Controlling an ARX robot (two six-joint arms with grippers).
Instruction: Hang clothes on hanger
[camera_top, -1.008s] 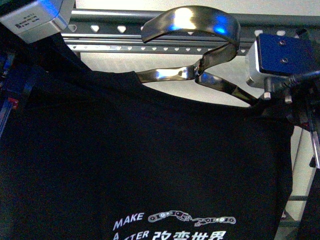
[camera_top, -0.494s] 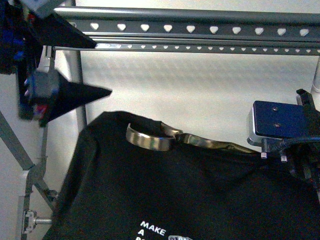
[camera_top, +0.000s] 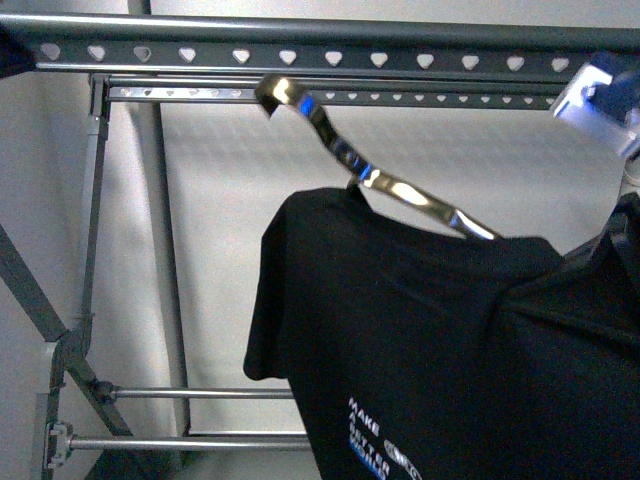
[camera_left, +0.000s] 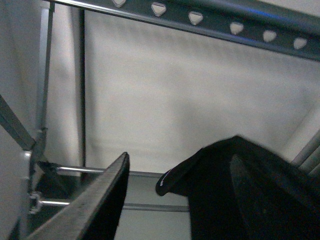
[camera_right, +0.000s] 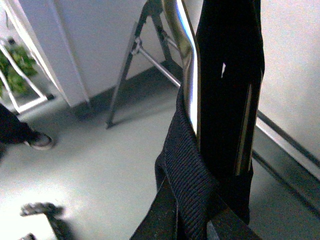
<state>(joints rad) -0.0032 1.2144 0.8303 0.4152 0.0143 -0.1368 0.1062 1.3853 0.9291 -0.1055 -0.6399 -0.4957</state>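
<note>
Under the hanger (camera_top: 310, 60), our black MAKE-printed clothes (camera_top: 420, 330) ride a chrome hook (camera_top: 400, 190) slanting up-left; right gripper (camera_right: 197, 220) jaws clamp them, left gripper (camera_left: 180, 160) jaws gape.

The front view faces the rack (camera_top: 330, 58) from between the arms, with its top rail at 12 o'clock and the shirt (camera_top: 420, 330) close at 5 o'clock. The left wrist view looks up from lower at the same rail and shirt. The right wrist view, tight against the shirt, faces down at the floor (camera_right: 100, 165).
</note>
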